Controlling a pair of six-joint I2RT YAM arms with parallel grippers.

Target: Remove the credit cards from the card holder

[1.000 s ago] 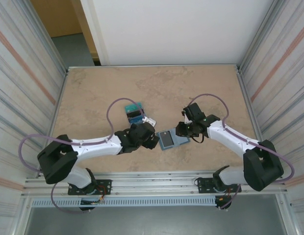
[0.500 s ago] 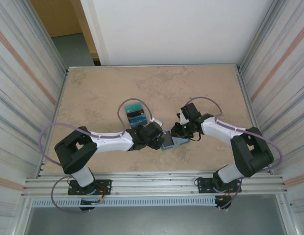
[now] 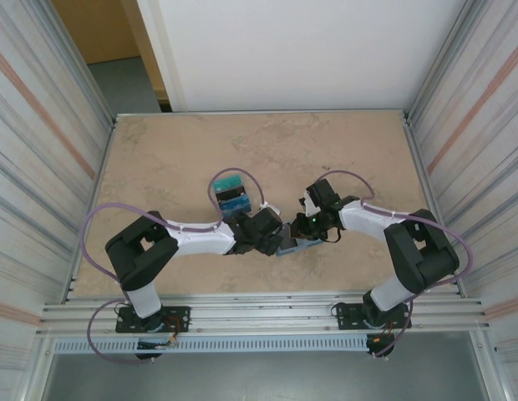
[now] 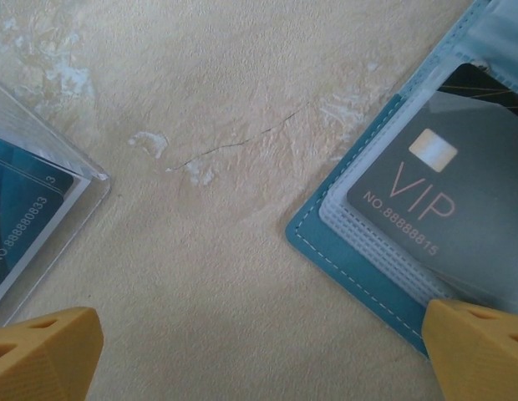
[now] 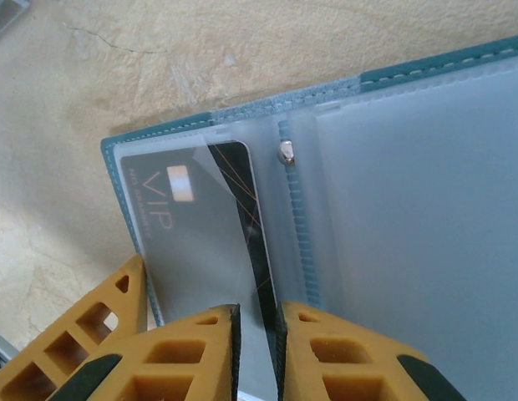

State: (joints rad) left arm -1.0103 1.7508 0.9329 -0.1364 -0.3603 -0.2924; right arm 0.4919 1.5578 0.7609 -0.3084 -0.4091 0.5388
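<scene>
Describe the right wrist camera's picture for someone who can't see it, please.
An open blue-green card holder lies on a beige table, a black VIP card in its frosted left sleeve. At the bottom, the right tool, with yellow fingers nearly together, brackets the card's lower right edge; whether it grips is unclear.

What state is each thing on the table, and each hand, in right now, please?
card holder: open, inner side facing up.
black card: tucked inside the card holder.
other cards: in a clear plastic stand on the table.
left hand: open, holding nothing.
right hand: almost closed over the black card; grip unclear.
</scene>
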